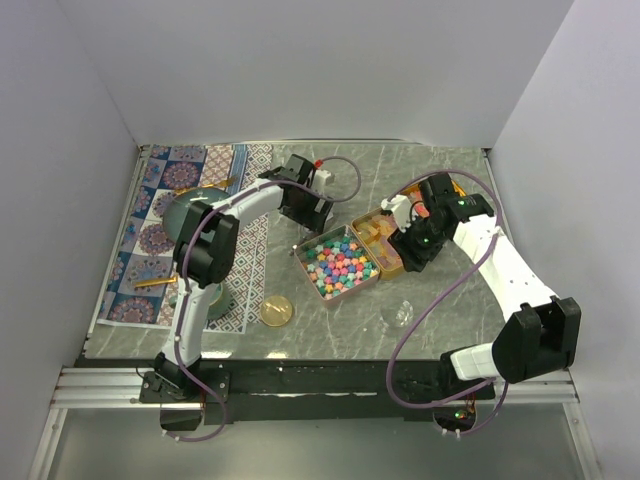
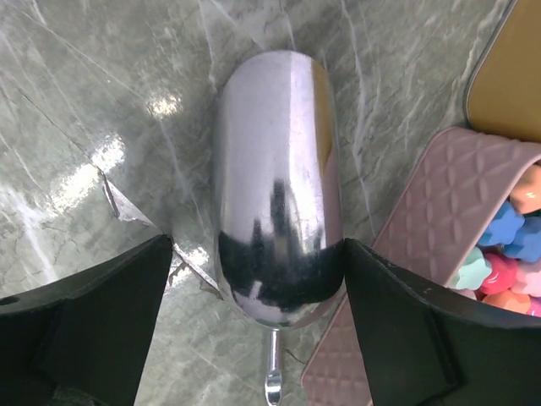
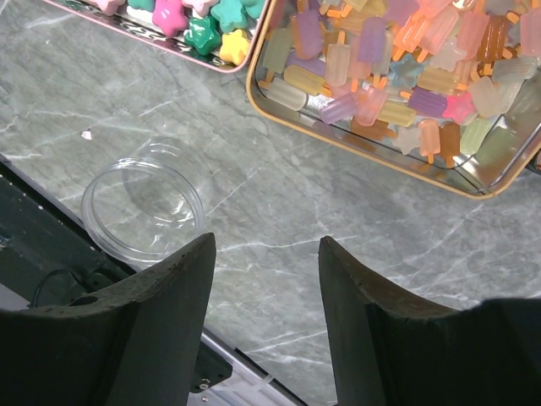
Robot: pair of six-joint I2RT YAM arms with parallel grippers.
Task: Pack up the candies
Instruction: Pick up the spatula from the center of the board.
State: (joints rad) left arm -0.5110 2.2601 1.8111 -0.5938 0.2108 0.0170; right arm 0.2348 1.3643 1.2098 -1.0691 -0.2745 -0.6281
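Nearest us, the left fingers [image 2: 101,330] stand spread on either side of a steel scoop [image 2: 275,169] lying on the bench; we cannot tell if they touch it. Its handle is cut off at the frame edge. From above, the left wrist hides most of the scoop. Just beside it is the pink tin [image 2: 439,203] of star candies [image 2: 507,245], which sits mid-bench in the top view.

The right fingers [image 3: 144,330] are spread too, with only bare bench between them. Their camera alone shows that the gold tin [image 3: 252,68] holds lolly-shaped gummies [image 3: 380,59]. It also shows the clear jar [image 3: 144,199], faint from above, towards the near edge.

Only the top view shows a patterned mat [image 1: 150,200] along the left edge and a gold disc [image 1: 277,310] by its near corner. It also shows a dish [image 1: 185,210] half hidden by the left arm.

The bench [image 1: 400,170] is grey and marbled, and plain white walls enclose it.
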